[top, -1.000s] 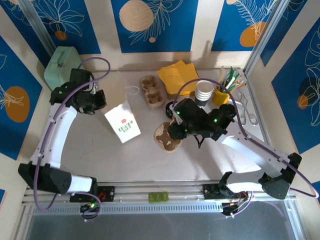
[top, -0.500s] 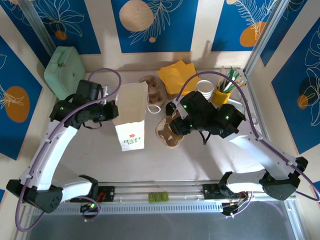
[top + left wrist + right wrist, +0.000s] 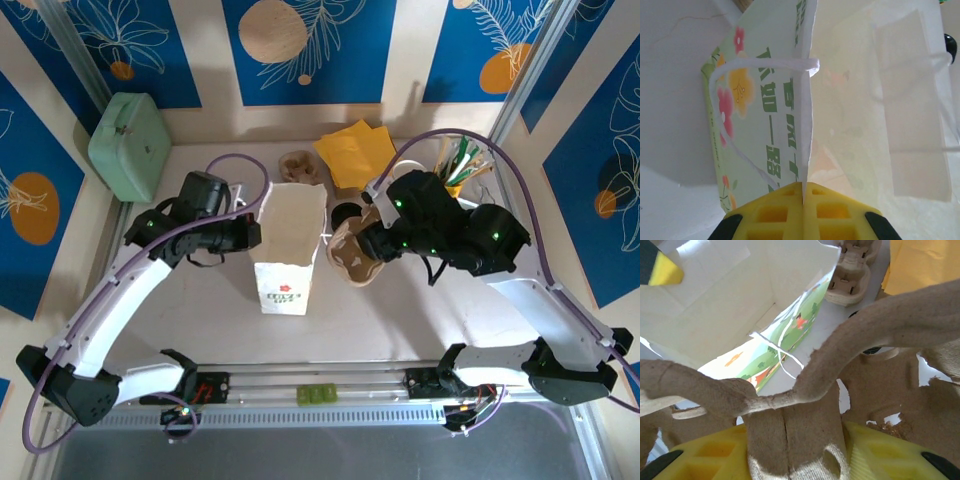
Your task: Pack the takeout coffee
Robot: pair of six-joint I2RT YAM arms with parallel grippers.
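Pale table (image 3: pixel 200 310), busy along its far edge.
Bag (image 3: pixel 285 270) upright mid-table; behind it a tray (image 3: pixel 298 165) and yellow napkins (image 3: pixel 355 150); coffee (image 3: pixel 347 212) just right of the bag; green box (image 3: pixel 128 140) at the far-left corner.

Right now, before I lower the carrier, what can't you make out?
- Black-lidded paper coffee cup: top view, side hidden behind brown pulp cup carrier.
- White flowered paper bag: bottom washed out by glare, left wrist view.
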